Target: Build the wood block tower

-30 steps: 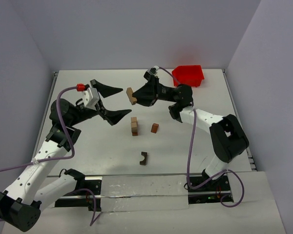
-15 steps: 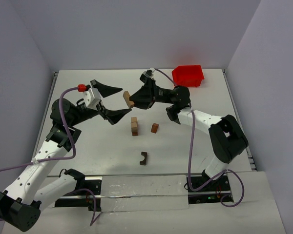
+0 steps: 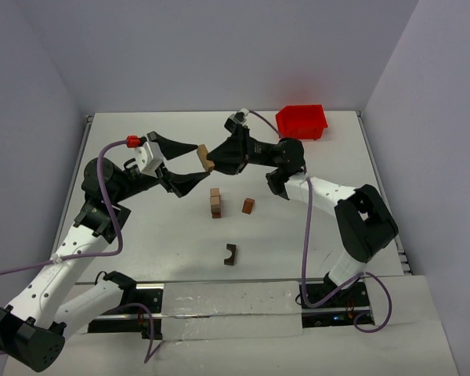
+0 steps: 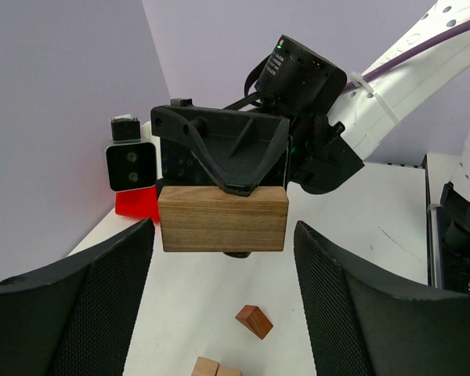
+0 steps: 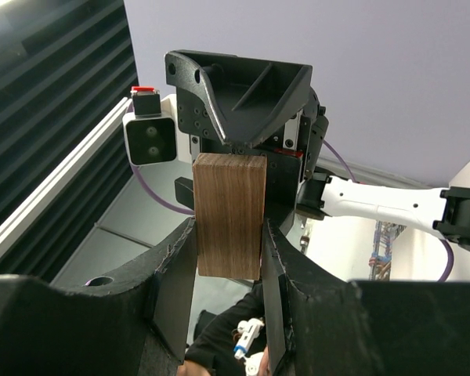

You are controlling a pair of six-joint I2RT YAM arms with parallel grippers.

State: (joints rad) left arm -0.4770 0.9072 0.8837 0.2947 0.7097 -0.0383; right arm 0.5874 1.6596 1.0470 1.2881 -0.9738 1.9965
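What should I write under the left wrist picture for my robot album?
The right fingers hold a wood block out between the open left fingers.

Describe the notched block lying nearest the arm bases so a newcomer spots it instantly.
On the white table, go to the middle of the near edge. A dark wood block lies there alone, nearer than the small tower and the reddish cube. Only it has an arch notch cut into one side.
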